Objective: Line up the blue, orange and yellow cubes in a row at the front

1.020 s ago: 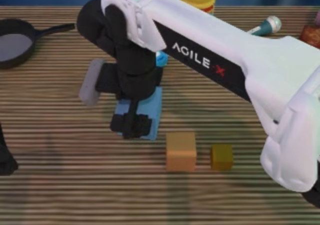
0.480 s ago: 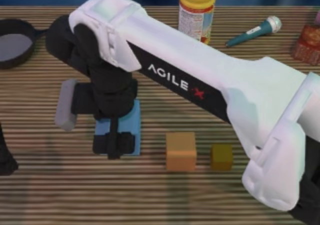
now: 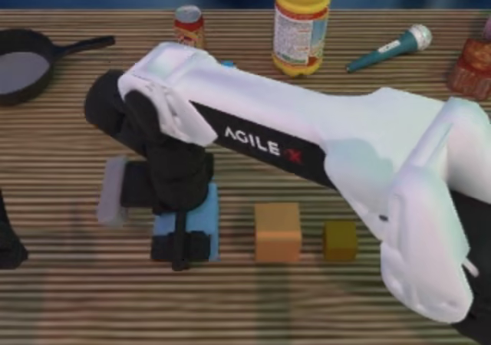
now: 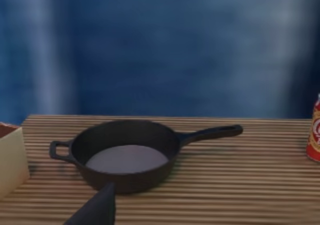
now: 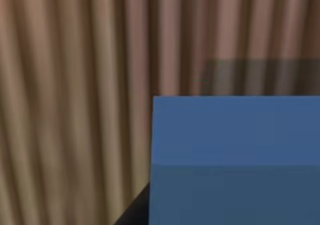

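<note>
Our right gripper (image 3: 180, 247) pinches the blue cube (image 3: 205, 218) at the front, left of the orange cube (image 3: 278, 231) and yellow cube (image 3: 340, 240). The row's long axis runs left-right. Our left arm is parked at the left edge.

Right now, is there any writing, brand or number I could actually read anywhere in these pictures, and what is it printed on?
"AGILE X", the X in red: on the black side panel of the right arm, top view.
Yellow bottle: its label has print, too small to read.
Red can: a marking on it, partly cut off in the left wrist view, not readable.
Blue cube, orange cube, yellow cube: no writing.
</note>
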Robot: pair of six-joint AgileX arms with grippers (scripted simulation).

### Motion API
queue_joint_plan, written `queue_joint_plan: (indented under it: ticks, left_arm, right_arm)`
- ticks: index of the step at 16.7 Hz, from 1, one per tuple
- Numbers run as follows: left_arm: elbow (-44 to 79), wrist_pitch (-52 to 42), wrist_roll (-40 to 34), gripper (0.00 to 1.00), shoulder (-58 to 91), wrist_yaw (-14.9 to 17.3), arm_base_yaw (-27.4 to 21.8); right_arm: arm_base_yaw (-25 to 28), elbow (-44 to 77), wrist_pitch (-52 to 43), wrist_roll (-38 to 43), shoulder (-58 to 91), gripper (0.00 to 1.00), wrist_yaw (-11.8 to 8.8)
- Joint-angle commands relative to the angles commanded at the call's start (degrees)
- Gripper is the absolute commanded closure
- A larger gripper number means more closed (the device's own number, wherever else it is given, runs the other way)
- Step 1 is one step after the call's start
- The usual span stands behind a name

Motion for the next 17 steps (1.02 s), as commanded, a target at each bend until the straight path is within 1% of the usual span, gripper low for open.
queue_joint_plan:
  ticks: [3,7,17]
  left_arm:
    - [0.00,0.00,0.00,0.00,0.00,0.00,0.00]
    - [0.00,0.00,0.00,0.00,0.00,0.00,0.00]
    - [0.00,0.00,0.00,0.00,0.00,0.00,0.00]
  right_arm:
    - [0.16,-4.16,3.99,-0.11,-0.50,1.00,0.02]
    - [0.17,-4.35,4.18,-0.12,-0.52,1.00,0.02]
    - [0.17,-4.35,4.18,-0.12,-0.52,0.25,0.02]
